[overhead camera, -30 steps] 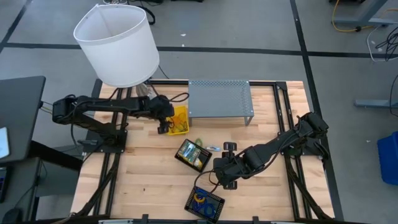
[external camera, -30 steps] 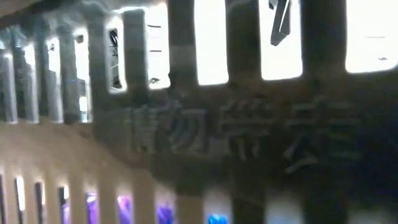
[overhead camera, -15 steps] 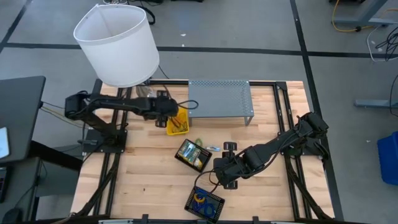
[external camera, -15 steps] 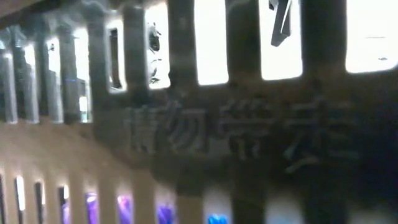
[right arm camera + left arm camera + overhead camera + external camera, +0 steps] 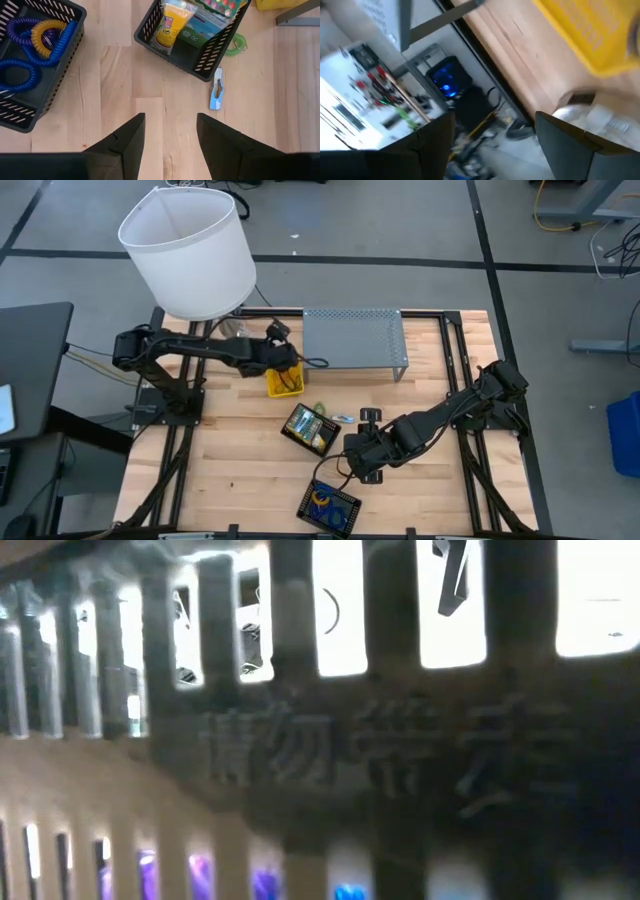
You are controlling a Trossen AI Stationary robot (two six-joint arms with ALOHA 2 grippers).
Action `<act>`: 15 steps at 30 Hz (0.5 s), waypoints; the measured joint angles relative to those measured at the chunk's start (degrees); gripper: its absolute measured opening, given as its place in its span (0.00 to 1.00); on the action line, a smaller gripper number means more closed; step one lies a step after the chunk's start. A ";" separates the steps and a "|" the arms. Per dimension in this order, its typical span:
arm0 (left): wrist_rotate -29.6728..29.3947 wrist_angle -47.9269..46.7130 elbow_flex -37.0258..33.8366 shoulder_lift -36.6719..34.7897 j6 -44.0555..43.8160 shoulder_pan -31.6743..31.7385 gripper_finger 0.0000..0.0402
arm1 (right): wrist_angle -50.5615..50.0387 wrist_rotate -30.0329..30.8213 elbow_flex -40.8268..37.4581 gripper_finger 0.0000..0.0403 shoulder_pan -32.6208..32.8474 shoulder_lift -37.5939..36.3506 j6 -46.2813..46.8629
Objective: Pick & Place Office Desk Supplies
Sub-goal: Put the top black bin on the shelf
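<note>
High view: left tool (image 5: 283,358) at yellow bin (image 5: 285,378) beside grey mesh shelf (image 5: 354,338), likely to tip or reposition it; right tool (image 5: 362,465) parked over bare table (image 5: 240,470) between two black baskets.

Left wrist view: fingers (image 5: 572,142) spread wide, nothing between.

Right wrist view: fingers (image 5: 127,141) parted, empty; coiled bands (image 5: 31,47) sorted in one basket (image 5: 20,120), crayon box (image 5: 167,25) in other basket (image 5: 200,62); blue clip (image 5: 216,94) and green coil (image 5: 235,45) loose outside.

The low view was filled by a blurred black basket wall (image 5: 400,770). Beyond the left gripper (image 5: 495,145), the yellow bin (image 5: 590,35) was blurred and cut off.
</note>
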 joint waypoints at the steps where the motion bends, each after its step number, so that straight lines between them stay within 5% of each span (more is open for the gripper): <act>1: -0.18 0.02 0.00 0.00 2.55 -0.01 0.69 | -0.08 0.02 0.00 0.46 0.00 0.00 0.00; 8: 2.37 3.08 0.00 0.50 9.19 -0.36 0.67 | -0.10 0.02 0.00 0.46 0.00 0.00 0.00; 12: 6.15 4.41 1.08 -0.25 -4.65 0.49 0.67 | -0.19 0.02 0.00 0.46 0.00 0.00 0.00; 15: 19.44 3.92 1.99 -2.62 -18.56 1.49 0.67 | -0.17 0.02 0.00 0.46 0.00 0.00 0.00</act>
